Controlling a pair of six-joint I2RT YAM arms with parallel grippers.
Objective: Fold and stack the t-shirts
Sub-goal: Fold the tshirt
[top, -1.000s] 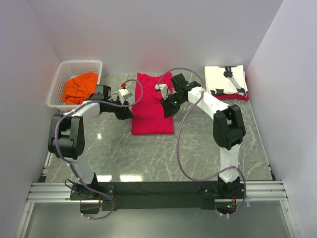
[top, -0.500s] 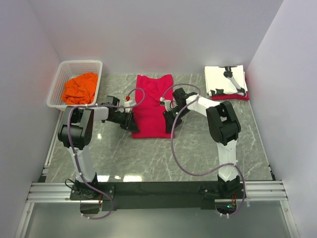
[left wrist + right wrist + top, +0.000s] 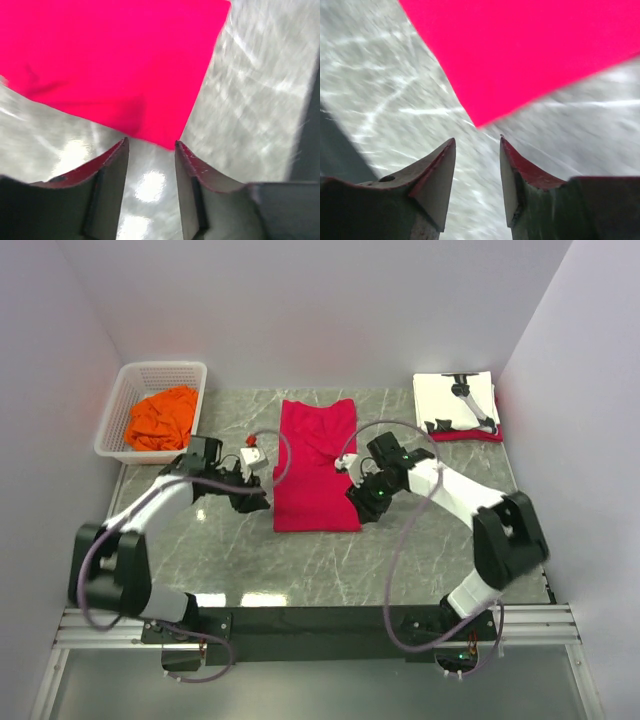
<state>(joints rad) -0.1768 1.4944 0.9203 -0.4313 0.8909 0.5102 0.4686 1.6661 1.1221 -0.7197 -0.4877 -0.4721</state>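
Note:
The crimson-red t-shirt [image 3: 315,465] lies flat as a long narrow strip on the marble table. My left gripper [image 3: 262,502] is open at its near left corner; in the left wrist view that corner [image 3: 167,142] sits just past my fingertips. My right gripper [image 3: 358,510] is open at the near right corner, seen in the right wrist view [image 3: 479,120] just ahead of the tips. The white t-shirt with black print [image 3: 455,405] lies folded at the back right on another red piece. The orange t-shirt [image 3: 160,418] is crumpled in the basket.
The white lattice basket [image 3: 128,390] stands at the back left. White walls close in the table on three sides. The aluminium rail [image 3: 320,625] runs along the near edge.
Both grippers have moved toward the near edge along the red shirt's sides, and the shirt has shifted slightly nearer and now lies a little longer. Both grippers are off the cloth.

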